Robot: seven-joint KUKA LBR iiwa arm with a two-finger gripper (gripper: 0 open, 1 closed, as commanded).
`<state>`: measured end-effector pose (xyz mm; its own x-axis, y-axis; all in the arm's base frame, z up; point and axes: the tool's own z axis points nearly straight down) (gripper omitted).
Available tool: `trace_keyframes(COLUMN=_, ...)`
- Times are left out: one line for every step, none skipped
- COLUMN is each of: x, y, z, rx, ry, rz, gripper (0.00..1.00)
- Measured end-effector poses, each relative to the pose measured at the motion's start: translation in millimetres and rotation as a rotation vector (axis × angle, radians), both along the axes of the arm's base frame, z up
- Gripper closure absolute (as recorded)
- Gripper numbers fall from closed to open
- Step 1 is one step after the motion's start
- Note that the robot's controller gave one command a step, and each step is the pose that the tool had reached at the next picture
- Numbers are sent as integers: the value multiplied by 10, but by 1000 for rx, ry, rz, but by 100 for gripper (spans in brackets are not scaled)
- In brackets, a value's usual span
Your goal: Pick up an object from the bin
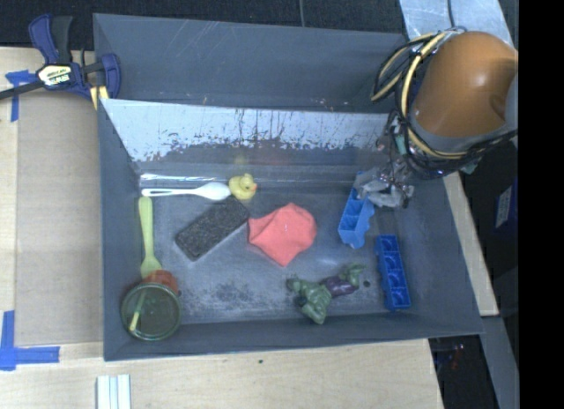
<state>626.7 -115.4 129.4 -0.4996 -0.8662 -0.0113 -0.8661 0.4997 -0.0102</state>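
My gripper (pixel 385 190) hangs under the orange cover at the bin's right side, its metal fingertips just above the top end of a light blue plastic brick (pixel 353 219) that leans against the bin floor. Nothing shows between the fingers, and their spread is hard to read. A darker blue long brick (pixel 393 272) lies below and to the right of it. A green and purple toy figure (pixel 322 291) lies toward the front of the bin.
A red cloth-like lump (pixel 284 233) sits mid-bin. Left of it lie a dark grey sponge block (pixel 211 227), a white spoon (pixel 187 192), a yellow duck (pixel 243 187), a green see-through cup and a yellow-green utensil (pixel 151 301).
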Motion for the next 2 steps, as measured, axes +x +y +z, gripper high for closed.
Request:
trace_keyframes(x=11, y=-4, z=612, rx=1, ry=-4, rz=-3, gripper=100)
trace_keyframes(x=13, y=-2, z=779, rx=1, ry=-6, rz=-3, gripper=100)
